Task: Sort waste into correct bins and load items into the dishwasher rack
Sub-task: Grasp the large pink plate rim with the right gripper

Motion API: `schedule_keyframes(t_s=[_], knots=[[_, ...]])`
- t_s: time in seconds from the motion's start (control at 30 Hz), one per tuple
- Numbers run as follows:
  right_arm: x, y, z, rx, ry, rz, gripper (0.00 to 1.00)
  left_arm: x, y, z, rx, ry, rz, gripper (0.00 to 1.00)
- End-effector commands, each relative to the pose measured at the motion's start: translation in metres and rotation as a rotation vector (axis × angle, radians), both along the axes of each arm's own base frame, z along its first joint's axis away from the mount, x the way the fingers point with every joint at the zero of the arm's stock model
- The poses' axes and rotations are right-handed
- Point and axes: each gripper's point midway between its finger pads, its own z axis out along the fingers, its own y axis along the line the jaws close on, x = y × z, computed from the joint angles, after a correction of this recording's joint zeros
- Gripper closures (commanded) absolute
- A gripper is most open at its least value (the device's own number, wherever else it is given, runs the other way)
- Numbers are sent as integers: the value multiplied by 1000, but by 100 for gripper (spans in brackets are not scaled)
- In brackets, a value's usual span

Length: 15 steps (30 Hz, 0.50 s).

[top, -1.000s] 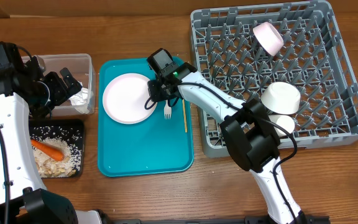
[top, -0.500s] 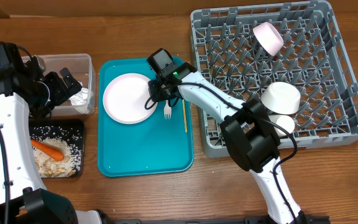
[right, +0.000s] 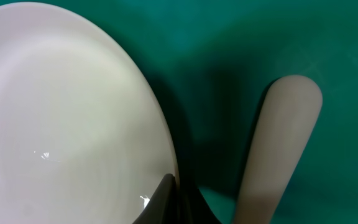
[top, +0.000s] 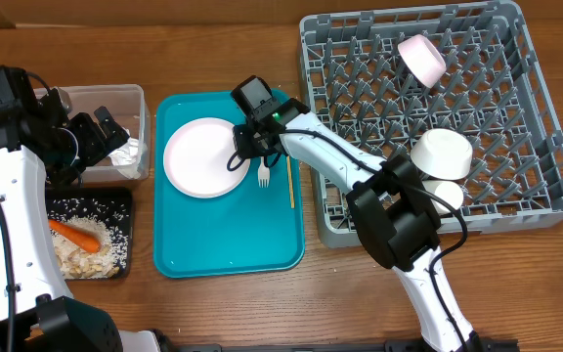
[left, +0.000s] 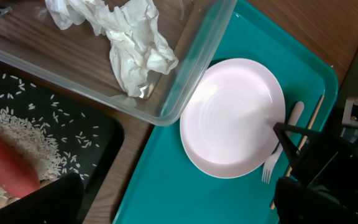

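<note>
Where the flat teal tray (top: 223, 240) lies at the middle of the wooden table, the right gripper (top: 239, 154) is down at the right rim of the white plate (top: 201, 156). Its jaws are pinched tight on that rim (the wrist view shows one dark finger (right: 166, 202) lying over the plate's edge). The plate rests on the tray's upper left part. Just beside it on the right lies the white fork (top: 263, 174), tines pointing toward the tray's near edge. A thin tan chopstick (top: 290, 181) lies a little farther right.

The left gripper (top: 96, 137) hangs over the near edge of the clear tub (top: 115, 95) with its jaws spread wide and nothing between them. Crumpled white tissues (top: 130, 152) sit inside the tub. Below it is the black tray (top: 115, 200), which holds an orange carrot (top: 74, 233), scattered rice grains (top: 110, 244) and beige food scraps (top: 71, 256).

On the right stands the grey dishwasher rack (top: 360, 98). A pale pink bowl (top: 421, 57) leans among the pegs near its far side. A white bowl (top: 443, 152) and a second white dish (top: 446, 196) sit near its front, partly hidden by the right arm.
</note>
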Motion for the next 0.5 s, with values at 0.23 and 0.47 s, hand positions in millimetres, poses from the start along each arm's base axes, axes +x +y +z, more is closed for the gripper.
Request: schedule_keyframes(t_s=[0.23,0.47], knots=[[13,3,32,19,-54,-15,96,1,-1,13,7,-35,2,0],[17,-8,55,-35,-92,-38,96,1,-1,13,7,-35,2,0]])
